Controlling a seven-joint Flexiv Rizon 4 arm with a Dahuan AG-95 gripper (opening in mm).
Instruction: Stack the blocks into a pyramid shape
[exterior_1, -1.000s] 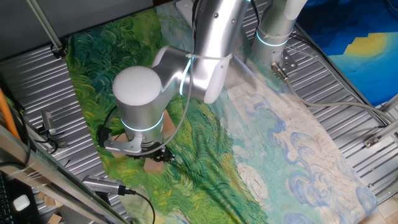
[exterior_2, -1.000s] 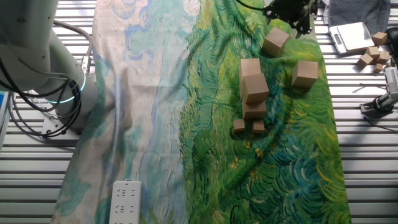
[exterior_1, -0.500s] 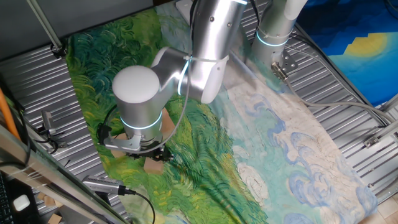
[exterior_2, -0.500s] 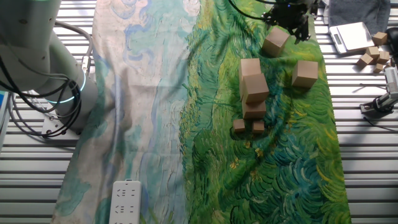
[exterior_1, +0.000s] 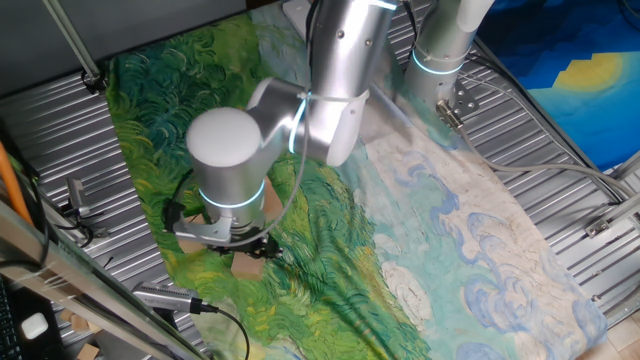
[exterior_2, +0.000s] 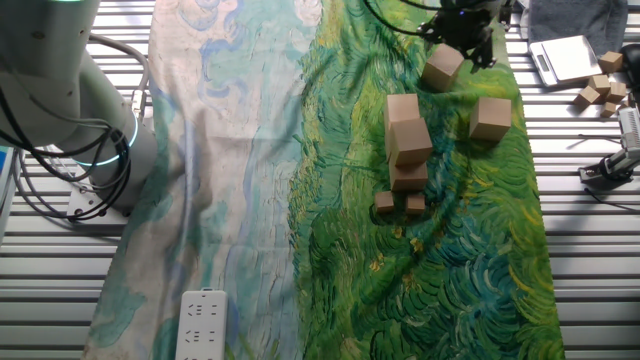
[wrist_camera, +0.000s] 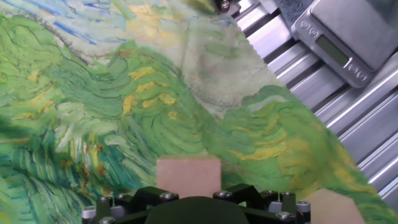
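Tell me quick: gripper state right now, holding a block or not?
Gripper: open, not holding a block. It hangs right over a block on the cloth.

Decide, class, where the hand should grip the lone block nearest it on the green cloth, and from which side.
Grip the lone block across two opposite flat side faces, coming from above. It lies turned on the cloth with free space around it, so the hand probably must rotate to match.

Site: I read this as a robotics lab | surface (exterior_2: 590, 300): ribbed aluminium rails, draped with a painted-landscape cloth (exterior_2: 430, 280) | arm base (exterior_2: 90, 150) with glowing ring bolted to the rails | digital scale (wrist_camera: 339, 37) at the edge | power strip (exterior_2: 200, 325) on the cloth | cables and brackets alongside (exterior_1: 180, 300)
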